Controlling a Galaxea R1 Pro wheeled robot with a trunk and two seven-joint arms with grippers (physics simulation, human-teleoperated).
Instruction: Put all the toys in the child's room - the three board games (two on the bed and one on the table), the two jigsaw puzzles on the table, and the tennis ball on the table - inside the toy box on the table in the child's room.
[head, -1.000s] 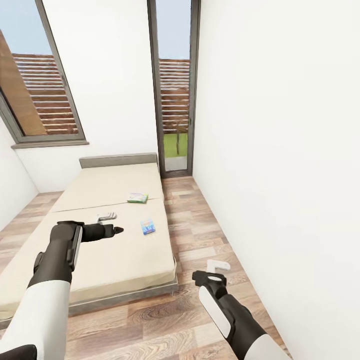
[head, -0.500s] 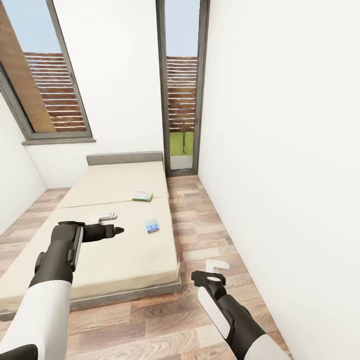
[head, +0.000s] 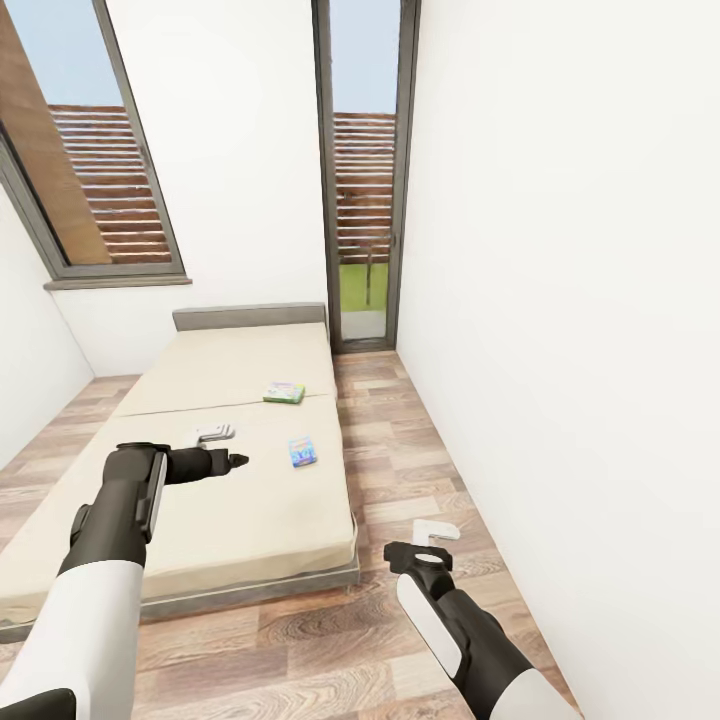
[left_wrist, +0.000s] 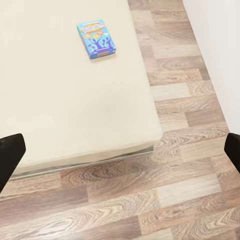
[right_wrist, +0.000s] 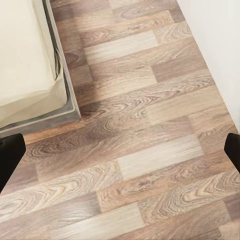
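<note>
Two board games lie on the bed (head: 200, 520), on its beige mattress: a green one (head: 284, 392) near the middle seam and a blue one (head: 303, 452) closer to me by the right edge. The blue board game (left_wrist: 97, 39) also appears in the left wrist view. My left gripper (head: 225, 448) hovers open over the mattress, left of the blue game and apart from it. Over the wood floor beside the bed's near corner, my right gripper (head: 428, 543) is open and holds nothing. The table, toy box, jigsaw puzzles and tennis ball are out of view.
A white wall (head: 560, 350) runs close along the right, leaving a strip of wood-plank floor (head: 400, 480) between it and the bed. A tall glass door (head: 365, 250) closes that strip at the far end. The grey headboard (head: 250, 317) stands between a window (head: 90, 180) and the glass door.
The whole view shifted a little to the right a second ago, so the camera moved. Both arms hold the same pose and the games lie still.
</note>
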